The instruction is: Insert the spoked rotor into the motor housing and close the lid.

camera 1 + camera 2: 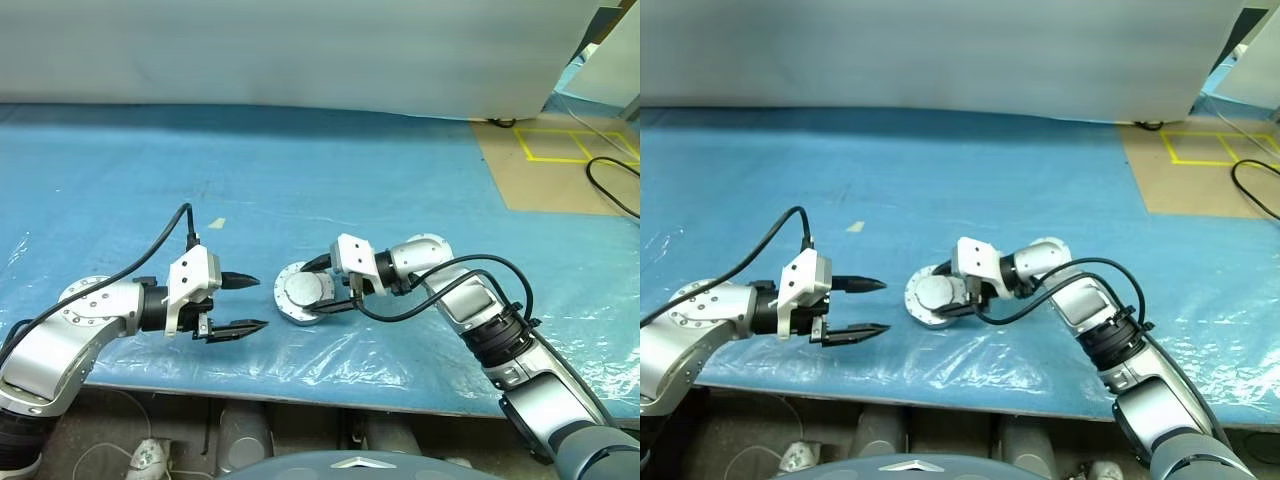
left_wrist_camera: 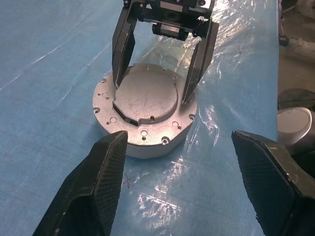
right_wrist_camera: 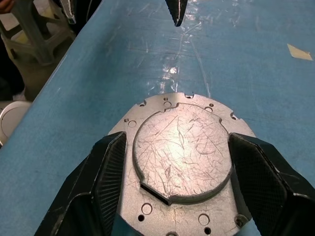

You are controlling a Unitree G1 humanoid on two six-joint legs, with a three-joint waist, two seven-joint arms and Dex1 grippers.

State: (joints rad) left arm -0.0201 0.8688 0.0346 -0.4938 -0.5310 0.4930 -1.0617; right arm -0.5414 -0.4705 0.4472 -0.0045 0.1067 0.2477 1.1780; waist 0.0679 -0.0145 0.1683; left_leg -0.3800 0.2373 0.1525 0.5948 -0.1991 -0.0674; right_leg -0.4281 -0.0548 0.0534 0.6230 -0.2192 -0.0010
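Observation:
The motor housing [image 2: 142,146] is a shallow round metal cup on the blue table, near the front edge. Its lid [image 1: 305,292] sits flat on top, plain grey face up, with a raised scratched centre [image 3: 182,147] and a holed flange. My right gripper [image 1: 312,290] reaches in from the right, open. Its fingers [image 2: 123,49] straddle the raised centre, with the tips down by the flange and a thin gap on each side. My left gripper [image 1: 262,302] is open and empty just left of the housing, pointing at it. The spoked rotor is hidden.
The blue table cover is wrinkled and shiny around the housing. A small tape scrap [image 1: 217,223] lies further back on the left. A beige floor panel with yellow tape [image 1: 560,160] and a black cable [image 1: 612,190] are at the back right. The table's front edge [image 1: 300,395] runs close below both grippers.

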